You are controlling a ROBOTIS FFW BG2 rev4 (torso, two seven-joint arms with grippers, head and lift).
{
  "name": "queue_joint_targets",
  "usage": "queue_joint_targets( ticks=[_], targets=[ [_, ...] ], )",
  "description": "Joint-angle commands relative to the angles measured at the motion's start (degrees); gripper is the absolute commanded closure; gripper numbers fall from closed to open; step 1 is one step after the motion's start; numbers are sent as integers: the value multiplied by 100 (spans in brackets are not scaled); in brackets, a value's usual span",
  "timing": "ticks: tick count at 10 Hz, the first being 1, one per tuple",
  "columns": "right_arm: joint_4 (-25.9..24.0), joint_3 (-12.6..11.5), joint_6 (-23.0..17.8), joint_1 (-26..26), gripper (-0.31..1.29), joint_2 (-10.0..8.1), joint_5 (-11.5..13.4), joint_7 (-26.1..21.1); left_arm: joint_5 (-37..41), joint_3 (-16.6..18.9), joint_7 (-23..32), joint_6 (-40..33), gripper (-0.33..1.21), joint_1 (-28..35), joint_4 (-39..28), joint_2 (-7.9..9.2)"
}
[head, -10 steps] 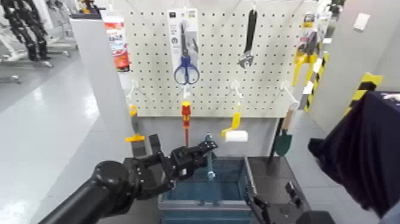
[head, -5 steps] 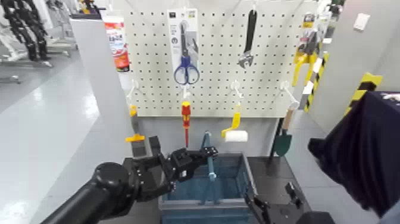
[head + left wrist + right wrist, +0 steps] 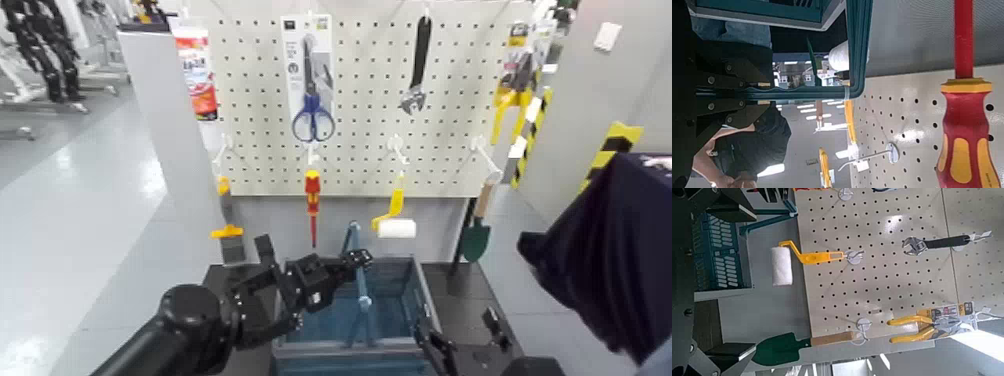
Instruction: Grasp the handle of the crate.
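Left gripper (image 3: 358, 259), its fingers closed together on the slim teal-blue plastic handle (image 3: 363, 290), which arches above the middle of the teal-blue slatted crate (image 3: 350, 351). Right gripper (image 3: 456, 321), fingers apart, near the crate's right rim. Beyond the crate's far rim, a red-and-yellow screwdriver (image 3: 312, 197) hangs upright.

So the left gripper (image 3: 352, 262) is shut on the crate's blue handle (image 3: 363, 284), looks like anyway, and a red screwdriver (image 3: 313, 207) hangs just behind.
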Motion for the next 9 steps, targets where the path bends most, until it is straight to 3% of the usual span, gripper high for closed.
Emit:
queue_joint_targets(
  ticks=[1,4,9],
  targets=[
    [0,-11,0,3,14,0,10,0,212,238,240,18,117,429,-571,55],
    [-9,-72,0,38,14,18,27,0,440,502,697,185,117,1167,-1801,328],
    [-18,-99,0,38,14,18,106,0,932,1020,1725,281,117,2187,-3120,538]
  ],
)
